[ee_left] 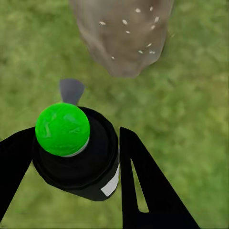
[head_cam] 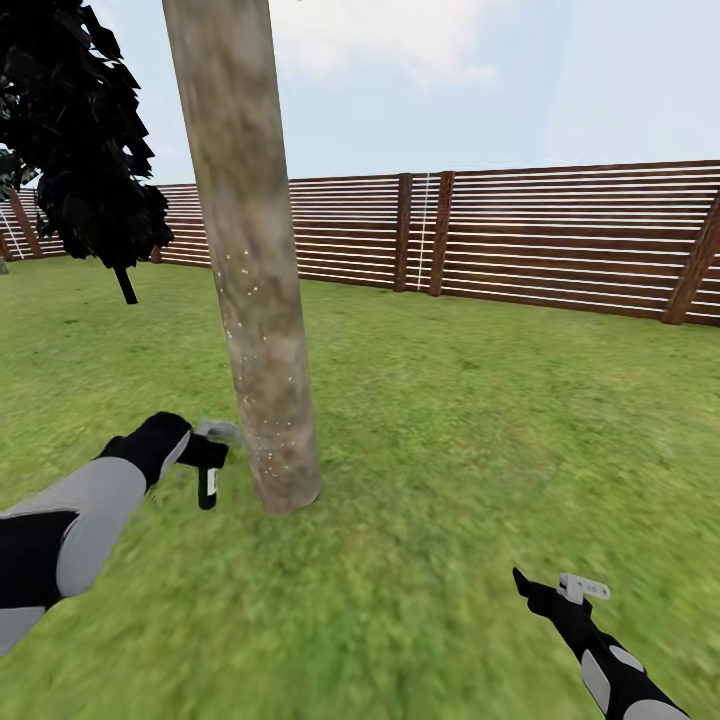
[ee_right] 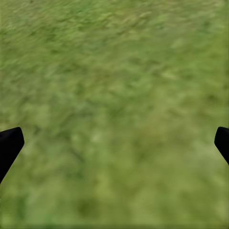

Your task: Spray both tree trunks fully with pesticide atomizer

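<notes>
The tree trunk (head_cam: 255,300) rises grey-brown and mottled just ahead, dotted with small white specks; its base (ee_left: 124,33) shows in the left wrist view. My left gripper (head_cam: 205,458) hangs low beside the trunk's left side, shut on the pesticide atomizer (head_cam: 207,488), a small black bottle. In the left wrist view the atomizer (ee_left: 78,164) has a bright green round top (ee_left: 62,129) and sits between the black fingers (ee_left: 143,186), pointing toward the trunk. My right gripper (head_cam: 524,584) is low at the right, open over bare grass (ee_right: 114,95), away from the tree.
Green lawn (head_cam: 480,420) spreads all around. A brown slatted wooden fence (head_cam: 560,235) closes off the back. A dark leafy tree (head_cam: 80,140) stands at the far left, behind the trunk.
</notes>
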